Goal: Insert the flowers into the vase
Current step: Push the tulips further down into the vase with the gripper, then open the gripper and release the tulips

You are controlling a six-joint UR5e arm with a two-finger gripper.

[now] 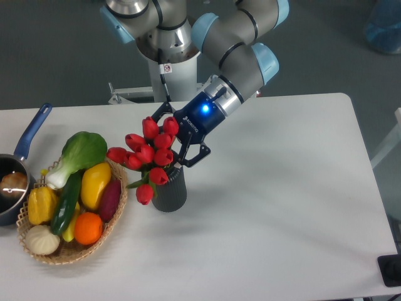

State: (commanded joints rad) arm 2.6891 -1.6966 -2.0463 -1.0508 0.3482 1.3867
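Resting at the left edge: blue-handled saucepan [19,172], partly cut off by the frame.
Basket [94,241]: near the desk's [282,207] front-left corner, filled with toy vegetables and fruit.
Flowers [145,152]: red buds leaning left toward the basket, stems down in the vase mouth, one bud drooping beside the rim.
Vase [169,193]: upright, left of centre, just right of the basket.
Claw [178,145]: spread, fingers either side of the bunch's upper part, directly above the vase; contact with the stems not discernible.
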